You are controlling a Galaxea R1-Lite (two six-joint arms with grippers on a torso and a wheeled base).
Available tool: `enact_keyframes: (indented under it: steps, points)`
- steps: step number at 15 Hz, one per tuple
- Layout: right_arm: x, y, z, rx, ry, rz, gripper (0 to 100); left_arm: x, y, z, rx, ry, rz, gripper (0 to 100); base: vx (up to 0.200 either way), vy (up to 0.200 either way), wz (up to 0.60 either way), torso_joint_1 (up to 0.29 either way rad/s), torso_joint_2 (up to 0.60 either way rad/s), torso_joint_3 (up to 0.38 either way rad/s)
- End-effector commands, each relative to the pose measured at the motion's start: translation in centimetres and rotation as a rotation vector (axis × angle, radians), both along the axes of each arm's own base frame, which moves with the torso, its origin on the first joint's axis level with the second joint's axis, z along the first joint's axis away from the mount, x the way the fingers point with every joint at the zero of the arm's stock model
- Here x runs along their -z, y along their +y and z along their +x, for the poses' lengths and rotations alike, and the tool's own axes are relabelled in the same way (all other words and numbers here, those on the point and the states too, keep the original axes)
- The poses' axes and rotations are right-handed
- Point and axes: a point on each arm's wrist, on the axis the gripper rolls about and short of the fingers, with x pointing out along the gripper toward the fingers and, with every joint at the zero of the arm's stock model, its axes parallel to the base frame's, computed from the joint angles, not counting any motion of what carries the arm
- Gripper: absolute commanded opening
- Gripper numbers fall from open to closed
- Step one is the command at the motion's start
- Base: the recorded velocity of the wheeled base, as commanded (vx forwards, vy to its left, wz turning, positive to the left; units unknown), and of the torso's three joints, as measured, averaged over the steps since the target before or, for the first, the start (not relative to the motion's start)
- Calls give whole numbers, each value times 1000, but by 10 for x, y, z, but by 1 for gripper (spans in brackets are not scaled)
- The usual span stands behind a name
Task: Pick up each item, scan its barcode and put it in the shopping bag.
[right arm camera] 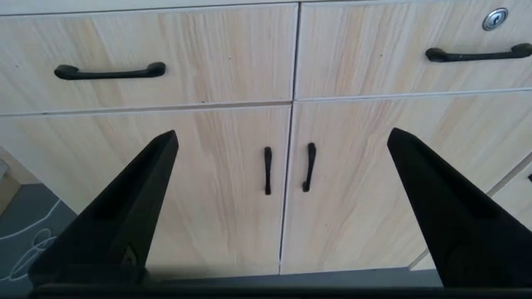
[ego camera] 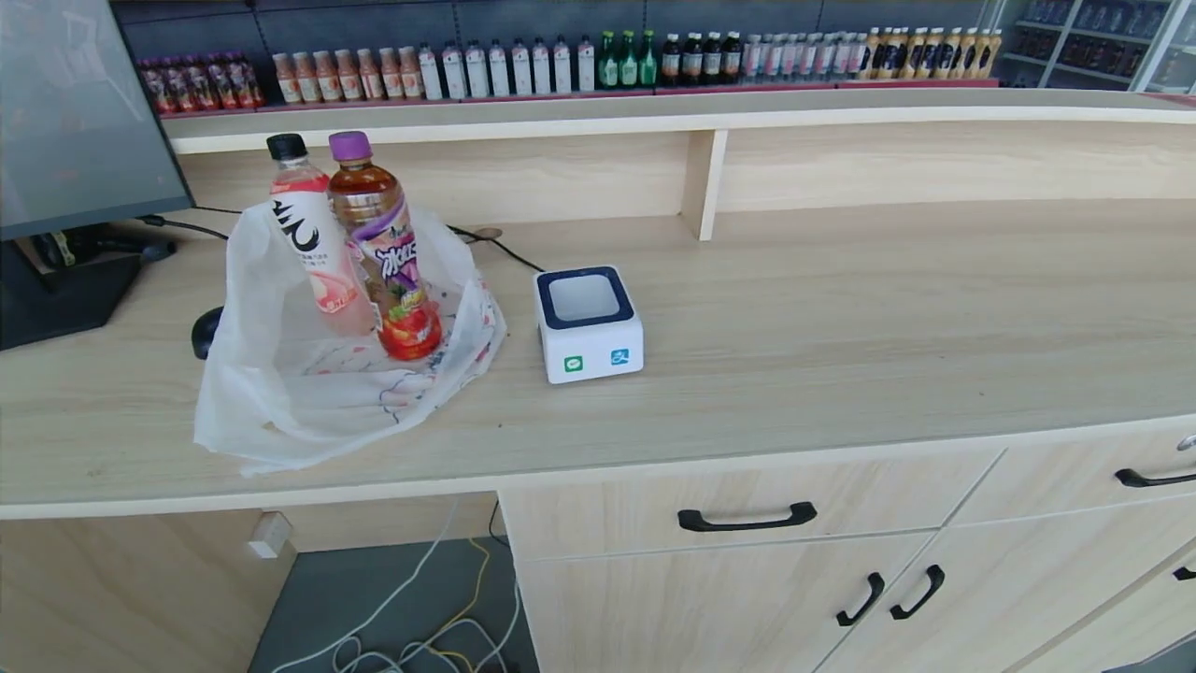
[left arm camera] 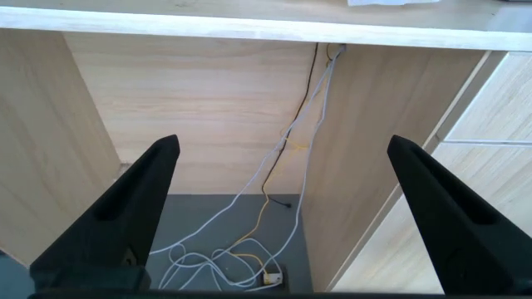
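Observation:
Two bottles stand upright inside the white plastic shopping bag (ego camera: 308, 393) on the left of the wooden counter (ego camera: 841, 318): a pink drink with a black cap (ego camera: 308, 234) and a brown tea bottle with a purple cap (ego camera: 388, 252). Just right of the bag sits the white barcode scanner box (ego camera: 589, 322) with its dark-framed window facing up. My left gripper (left arm camera: 283, 216) is open, held below counter height in front of the open space under the counter. My right gripper (right arm camera: 283, 208) is open too, facing the cabinet doors (right arm camera: 287, 174) with nothing between its fingers.
A monitor (ego camera: 79, 112) on a black stand occupies the counter's far left, with a black mouse (ego camera: 206, 332) beside the bag. Loose cables (left arm camera: 249, 249) lie on the floor under the counter. Drawers with black handles (ego camera: 747, 517) run below. Shelves of bottles (ego camera: 654, 61) line the back.

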Motion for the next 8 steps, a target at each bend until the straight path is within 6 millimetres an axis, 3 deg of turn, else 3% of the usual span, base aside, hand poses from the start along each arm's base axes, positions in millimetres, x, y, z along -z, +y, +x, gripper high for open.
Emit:
enact_keyframes:
  steps: [1, 8]
  points:
    - [0, 0, 0, -1, 1, 2, 100, 0, 0, 0, 0, -1, 0, 100, 0, 0, 0, 0, 0, 0]
    - [0, 0, 0, -1, 1, 1, 100, 0, 0, 0, -1, -1, -1, 100, 0, 0, 0, 0, 0, 0]
